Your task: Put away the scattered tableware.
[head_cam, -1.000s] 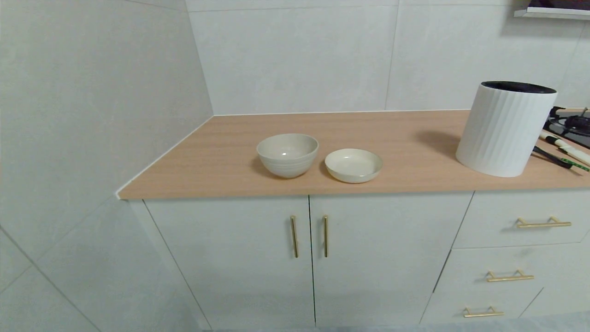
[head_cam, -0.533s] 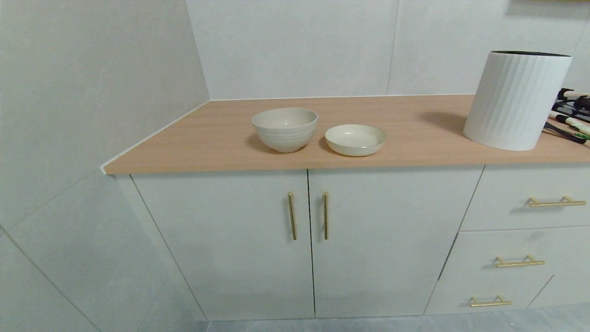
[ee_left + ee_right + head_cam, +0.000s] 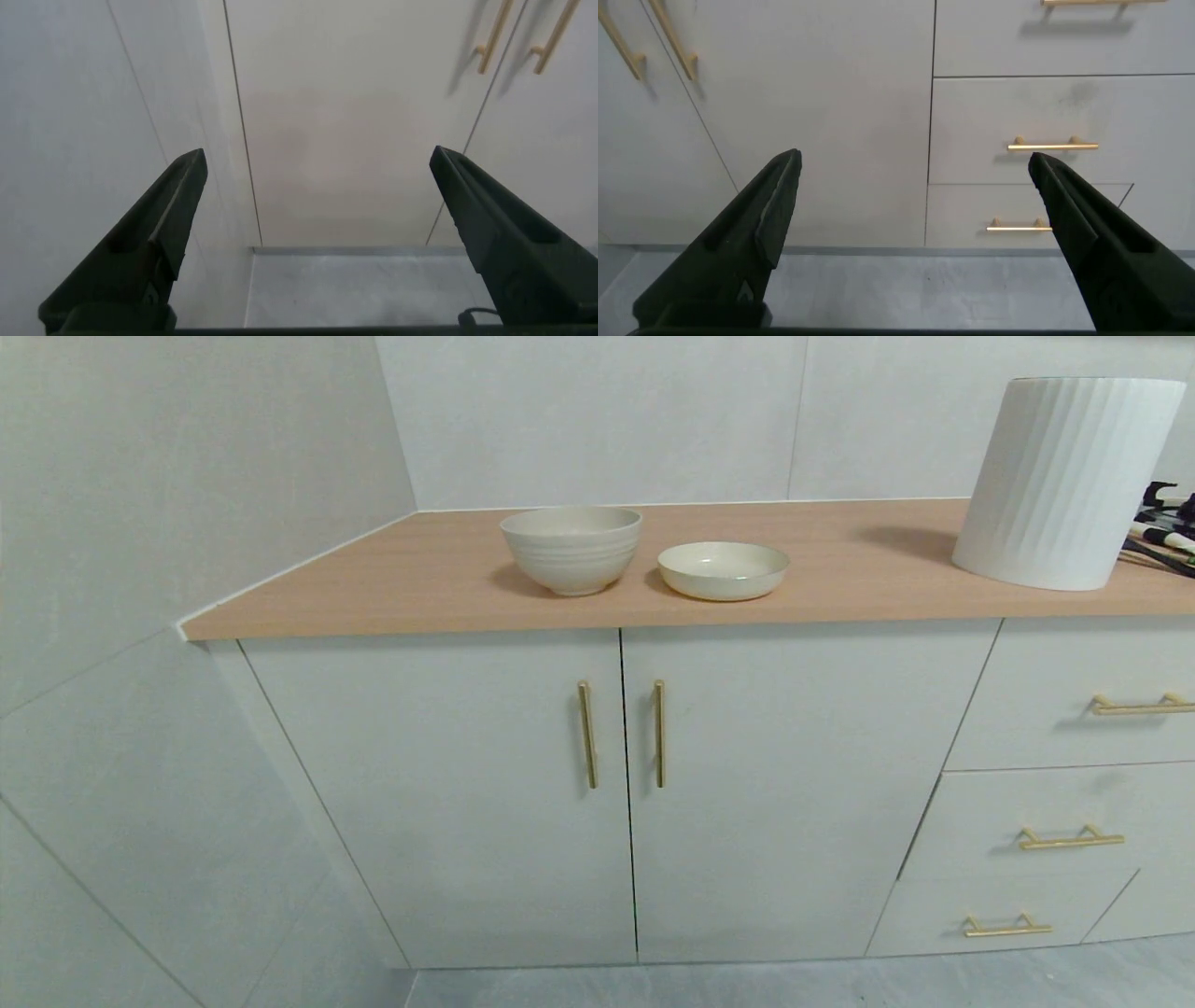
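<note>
On the countertop (image 3: 373, 579), directly above the double cabinet doors (image 3: 448, 784), sit the two task items: deep bowl (image 3: 571, 549) and shallow dish (image 3: 724, 569), just beside each other, apart, both upright and near the front edge, so reach looks easy. Dish looks empty; the bowl's interior is hidden behind its rim at this angle. White ribbed container (image 3: 1064, 481) stands well to the right; its opening is hidden, contents unknown. Some utensils (image 3: 1162, 537) lie behind it, too small to identify. Left gripper (image 3: 317, 154) hangs low facing the left cabinet door, fingers spread wide, nothing between them. Right gripper (image 3: 913, 157) is likewise low facing the drawers (image 3: 1046, 112), fingers spread, nothing held. Guess: arms are parked low, neither near the tableware yet. Doors and drawers are all shut, brass handles (image 3: 586, 735) untouched, so any storage spot there needs opening first.
</note>
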